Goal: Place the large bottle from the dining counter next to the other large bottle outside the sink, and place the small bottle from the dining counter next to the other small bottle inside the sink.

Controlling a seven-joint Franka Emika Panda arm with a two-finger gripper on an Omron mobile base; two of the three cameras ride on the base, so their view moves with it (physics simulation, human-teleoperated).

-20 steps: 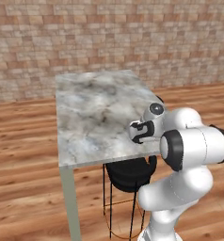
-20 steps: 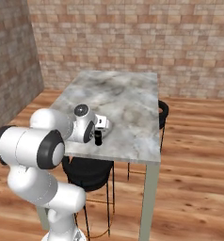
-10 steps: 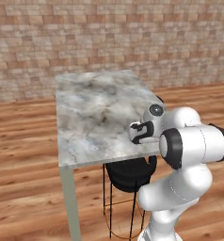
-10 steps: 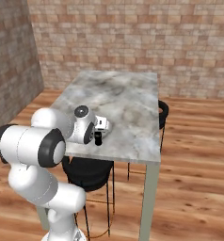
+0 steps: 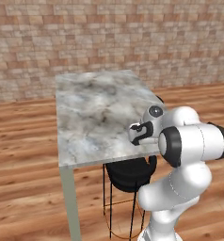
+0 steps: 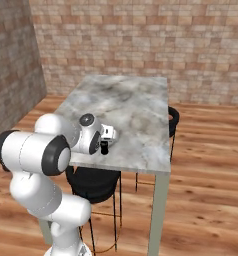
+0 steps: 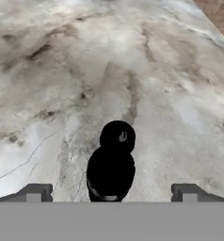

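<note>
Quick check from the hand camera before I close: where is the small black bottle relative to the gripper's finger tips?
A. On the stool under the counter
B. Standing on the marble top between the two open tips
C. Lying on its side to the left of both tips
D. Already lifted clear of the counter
B: in the hand view the small black bottle stands upright on the dining counter, centred between the wide-apart tips of the gripper.

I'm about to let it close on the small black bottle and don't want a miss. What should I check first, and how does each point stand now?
1. Gripper open: ok.
2. Small black bottle centred between the fingertips: ok.
3. Bottle upright on the dining counter: ok.
4. Fingers low enough to clasp the body: cannot tell.
5. Nothing else standing beside the bottle: ok.
6. Stool below clear of the arm: cannot tell.
</note>
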